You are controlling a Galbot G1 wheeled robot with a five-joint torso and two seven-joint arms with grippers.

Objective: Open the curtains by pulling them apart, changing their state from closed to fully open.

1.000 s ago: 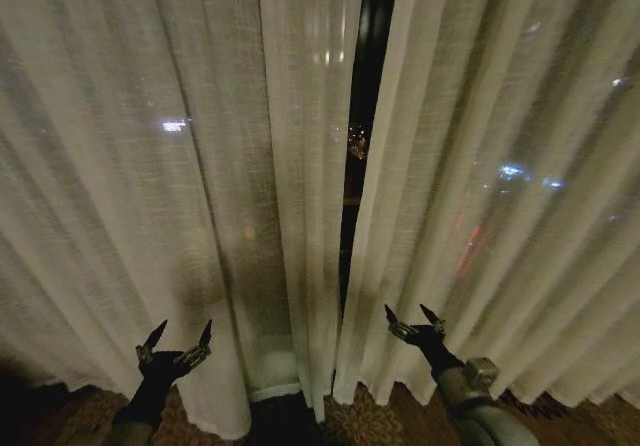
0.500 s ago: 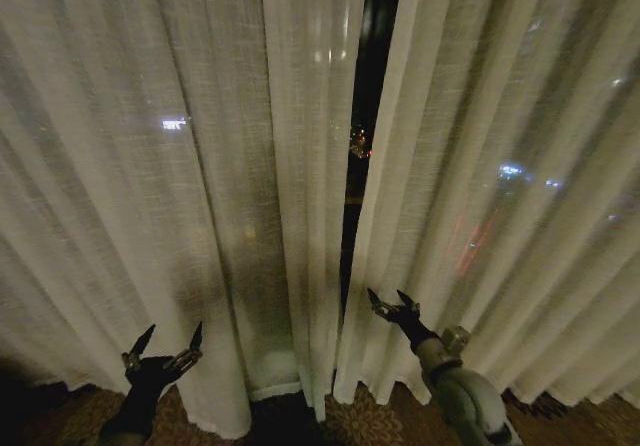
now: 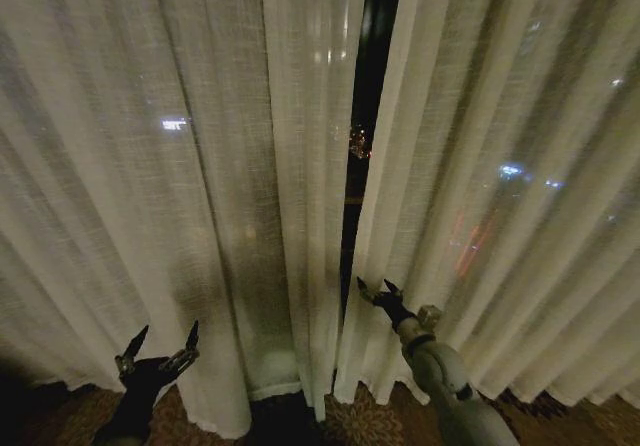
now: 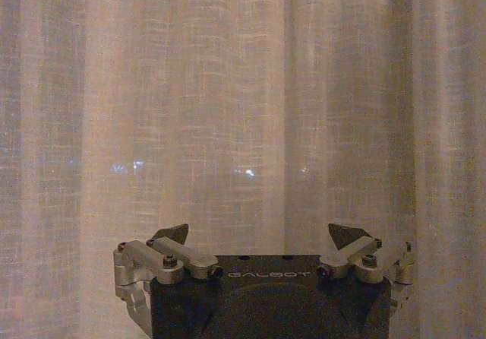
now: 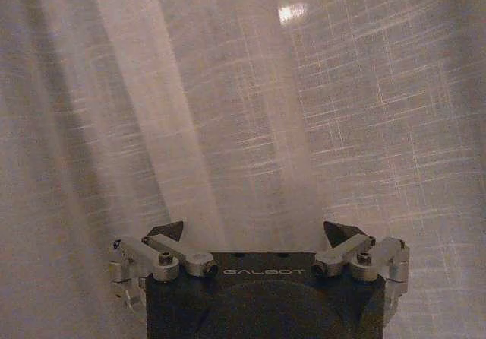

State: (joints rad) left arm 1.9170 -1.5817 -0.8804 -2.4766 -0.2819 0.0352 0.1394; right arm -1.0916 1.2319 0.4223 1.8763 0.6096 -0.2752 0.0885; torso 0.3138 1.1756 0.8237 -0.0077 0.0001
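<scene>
1. The curtains hang ahead, left panel [image 3: 180, 166] toward eleven o'clock, right panel [image 3: 500, 166] toward one.
2. A narrow gap [image 3: 365, 116] runs between them at twelve.
3. The left gripper [image 3: 158, 350] sits low at seven, before the left panel.
4. The right gripper [image 3: 374, 288] sits at five, at the right panel's inner edge.

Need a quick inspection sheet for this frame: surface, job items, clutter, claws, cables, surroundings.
Surface: patterned carpet at the curtain hems.
Job's things: left curtain panel and right curtain panel, sheer and pleated, parted by a narrow dark gap; not fully open.
Clutter: nothing seen.
Claws: left claw open, low in front of the left panel, not gripping. Right claw open, at the right panel's inner edge near the gap; contact with the fabric cannot be told.
Cables: nothing seen.
Surroundings: night window behind, city lights through the gap and the fabric.
</scene>
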